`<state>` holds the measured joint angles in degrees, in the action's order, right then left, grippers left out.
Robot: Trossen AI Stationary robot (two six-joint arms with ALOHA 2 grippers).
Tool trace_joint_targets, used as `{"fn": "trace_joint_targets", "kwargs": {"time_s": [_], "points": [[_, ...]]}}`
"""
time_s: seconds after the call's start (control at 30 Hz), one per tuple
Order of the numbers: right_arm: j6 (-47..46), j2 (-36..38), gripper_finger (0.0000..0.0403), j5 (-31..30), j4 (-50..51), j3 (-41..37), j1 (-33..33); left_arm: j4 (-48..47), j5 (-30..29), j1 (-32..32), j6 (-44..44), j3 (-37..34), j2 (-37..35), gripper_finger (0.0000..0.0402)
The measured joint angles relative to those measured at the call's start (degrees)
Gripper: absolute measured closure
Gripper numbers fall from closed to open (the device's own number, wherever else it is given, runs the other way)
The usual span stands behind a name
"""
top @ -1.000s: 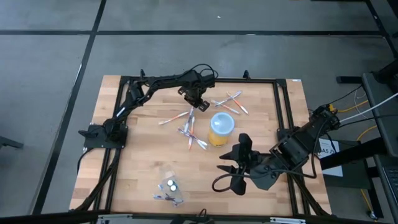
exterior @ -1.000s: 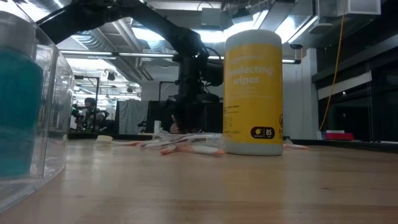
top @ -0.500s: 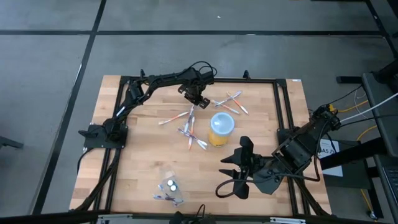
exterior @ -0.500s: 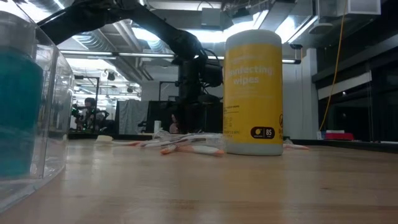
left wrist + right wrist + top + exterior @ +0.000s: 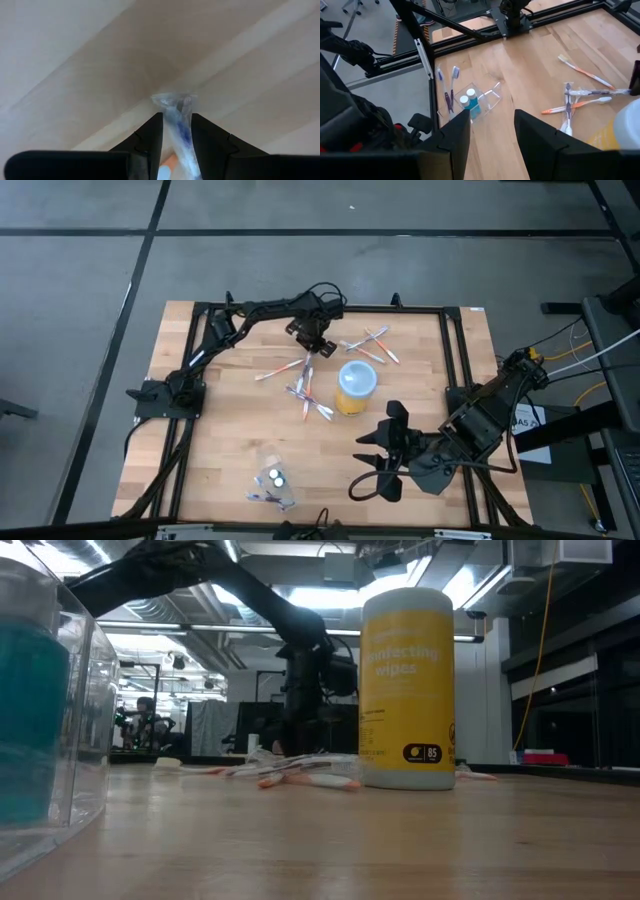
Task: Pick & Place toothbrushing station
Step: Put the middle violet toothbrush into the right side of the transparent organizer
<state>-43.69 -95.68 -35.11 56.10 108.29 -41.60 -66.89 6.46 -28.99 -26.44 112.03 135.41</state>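
Observation:
Several thin toothbrushes [image 5: 306, 385] lie loose on the wooden table, and a second bunch [image 5: 368, 345] lies farther back. My left gripper [image 5: 310, 343] points down over the far end of one clear-wrapped blue toothbrush [image 5: 178, 117]. It is open, with a finger on either side of the wrapper. A yellow canister with a pale-blue lid [image 5: 355, 385] stands right of the pile. A clear rigid container near the front edge holds teal bottles [image 5: 470, 102] and two toothbrushes [image 5: 447, 85]. My right gripper [image 5: 385, 465] hangs open above the table's near right, with nothing between its fingers. My left gripper comes from above, pointing down, with its fingers [image 5: 152, 135] across the wrapped toothbrush at its wrapper end [image 5: 175, 100]. The wrapper fills the gap between them. I cannot tell whether the fingers touch it.
A black frame rail [image 5: 320, 308] runs around the table top. In the low view the clear container's wall [image 5: 60, 730] stands close at the left and the canister [image 5: 408, 690] in the middle. Bare wood [image 5: 230, 420] lies left of the pile.
My left gripper has sunk straight down toward the toothbrush pile, still pointing down, its finger gap unchanged. The toothbrushes, canister and container lie as before.

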Motion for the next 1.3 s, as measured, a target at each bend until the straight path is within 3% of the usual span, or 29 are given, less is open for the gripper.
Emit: {"fn": "trace_joint_targets", "kwargs": {"time_s": [0.5, 0.77, 1.13, 1.3], "points": [[-0.86, 0.0, 0.0248, -0.02, 0.11, 0.0, -0.68, 2.62, 3.66, -1.62, 0.19, 0.61, 0.94, 0.034], [-0.86, -0.02, 0.0248, -0.02, 0.1, 0.0, -0.68, 2.16, 5.07, -1.49, 0.71, 0.63, -1.13, 0.0396], [-0.36, -0.02, 0.0248, -1.14, -0.12, 0.0, -1.15, 1.05, 2.67, 1.23, 0.0, 0.63, -18.67, 0.0399], [-0.23, -0.02, 0.0248, -4.66, -0.13, 0.0, -2.68, -2.41, -6.91, 10.33, -4.7, -0.08, -31.44, 0.0399]]}}
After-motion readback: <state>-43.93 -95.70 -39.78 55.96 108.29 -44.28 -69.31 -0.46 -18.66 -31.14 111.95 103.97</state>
